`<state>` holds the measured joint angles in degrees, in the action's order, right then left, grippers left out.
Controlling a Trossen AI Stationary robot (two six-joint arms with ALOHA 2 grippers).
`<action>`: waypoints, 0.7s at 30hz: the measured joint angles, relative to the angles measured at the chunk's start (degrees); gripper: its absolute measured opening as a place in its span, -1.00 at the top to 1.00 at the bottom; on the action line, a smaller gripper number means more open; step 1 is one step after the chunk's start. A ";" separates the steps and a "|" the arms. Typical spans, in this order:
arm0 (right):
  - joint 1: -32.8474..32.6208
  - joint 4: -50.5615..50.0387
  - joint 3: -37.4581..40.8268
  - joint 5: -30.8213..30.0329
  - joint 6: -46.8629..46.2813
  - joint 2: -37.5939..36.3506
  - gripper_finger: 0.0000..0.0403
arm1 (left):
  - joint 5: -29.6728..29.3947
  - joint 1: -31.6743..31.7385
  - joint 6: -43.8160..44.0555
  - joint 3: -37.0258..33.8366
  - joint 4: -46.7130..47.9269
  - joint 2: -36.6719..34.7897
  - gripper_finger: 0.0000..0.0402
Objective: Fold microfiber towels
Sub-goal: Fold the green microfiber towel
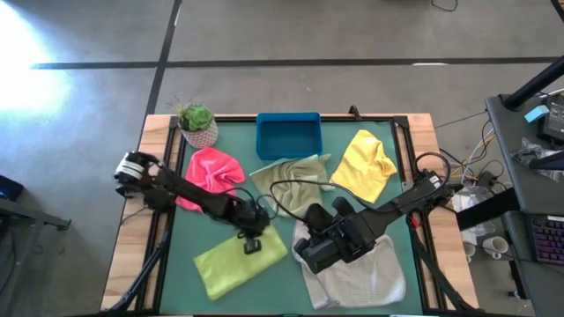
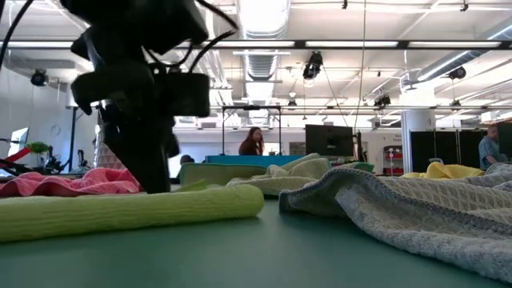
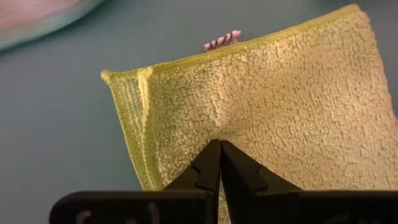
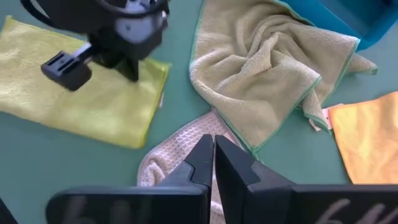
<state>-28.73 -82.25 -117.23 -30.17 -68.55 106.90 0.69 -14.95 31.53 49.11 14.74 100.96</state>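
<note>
Bench (image 1: 176,273) carries five towels. Lime green towel (image 1: 240,261) lies folded at 7 o'clock; left tool (image 1: 251,244), fingers pressed together, sits on its upper edge, holding nothing. Right tool (image 1: 304,249), also pressed together, hovers over light grey towel (image 1: 361,275) at 5 o'clock. Hot pink towel (image 1: 211,172) at 10 o'clock, olive green towel (image 1: 291,172) at centre, yellow towel (image 1: 366,163) at 2 o'clock.

My high camera looks straight down; low one skims the table (image 2: 264,248); both share the lime towel (image 1: 240,261).
</note>
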 joint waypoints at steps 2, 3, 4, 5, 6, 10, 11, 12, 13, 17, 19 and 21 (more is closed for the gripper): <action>0.00 -0.18 0.00 0.00 0.02 0.01 0.96 | -1.94 -0.08 5.33 -2.58 -0.14 -1.53 1.00; 0.00 -0.18 0.00 0.00 0.10 0.01 0.96 | -2.34 -0.05 8.33 -4.01 -0.04 -2.56 1.00; 0.00 -0.26 0.00 0.00 0.11 0.00 0.96 | -2.82 0.01 11.36 -5.33 0.18 -3.43 1.00; 0.00 -0.40 0.00 0.00 0.18 0.00 0.96 | -3.39 -0.04 14.21 -6.73 0.20 -4.54 1.00; 0.00 -0.42 0.00 0.00 0.53 0.00 0.96 | -4.17 -0.20 16.91 -8.24 0.17 -5.96 1.00; 0.00 -0.52 0.00 0.00 1.86 -0.01 0.96 | -6.50 -0.65 25.79 -14.19 0.26 -11.93 1.00; 0.00 -0.53 0.00 0.00 2.05 -0.01 0.96 | -7.06 -0.69 27.76 -15.60 0.54 -13.58 1.00; 0.00 -0.51 0.00 0.00 2.36 -0.01 0.96 | -7.43 -0.73 29.77 -16.93 0.86 -15.32 1.00; 0.00 -0.53 0.00 0.05 2.80 0.01 0.96 | -7.89 -0.79 31.57 -18.15 0.92 -16.98 1.00; -0.27 -0.58 0.02 0.42 4.93 -0.01 0.96 | -8.79 -0.97 36.91 -21.43 1.21 -23.98 1.00; -0.42 -0.60 0.01 0.53 5.82 0.00 0.96 | -8.87 -1.29 36.78 -21.81 1.61 -26.93 1.00; -0.42 -0.68 0.00 0.57 6.79 -0.01 0.96 | -8.79 -1.80 35.21 -21.82 2.81 -29.58 1.00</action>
<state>-29.15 -82.93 -117.23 -29.61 -61.77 106.89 -8.10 -16.75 66.75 27.29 17.56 71.38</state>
